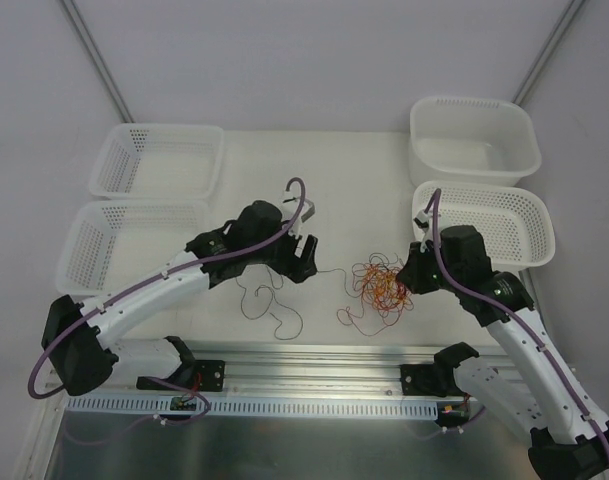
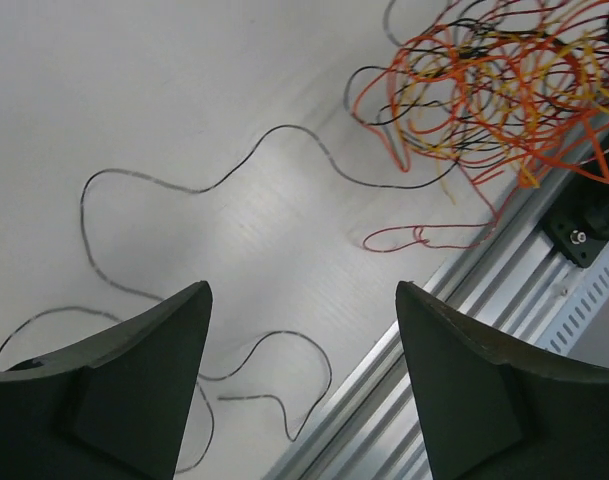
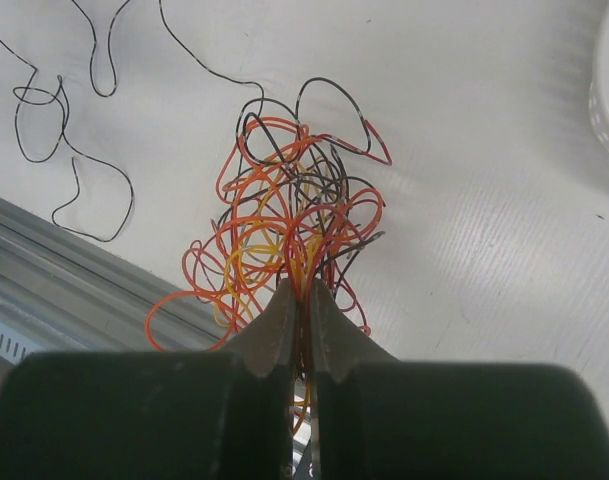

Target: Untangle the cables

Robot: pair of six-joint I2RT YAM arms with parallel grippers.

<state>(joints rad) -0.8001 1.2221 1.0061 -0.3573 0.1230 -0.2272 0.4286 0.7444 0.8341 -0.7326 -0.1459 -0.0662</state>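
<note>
Orange, red, black and pale yellow cables (image 1: 382,285) sit knotted in one small tangle on the white table (image 1: 364,180), so I place everything else from that tangle. The right gripper (image 3: 301,300) is at the tangle's right edge, its jaws pinched narrow on a few strands. I take that as an anchor, so the heap cannot slide while single wires are drawn off. Left of the tangle a black wire (image 2: 184,185) lies in slack curls, and one end reaches the knot's edge. Whether it is fully free I cannot tell. The left gripper (image 2: 304,300) hovers above that wire, farther left of the tangle, its jaws wide with nothing between them. Baskets (image 1: 144,128) stand well off to either side of the tangle, presumably for separated wires. Most of the knot looks yet to be worked loose.
</note>
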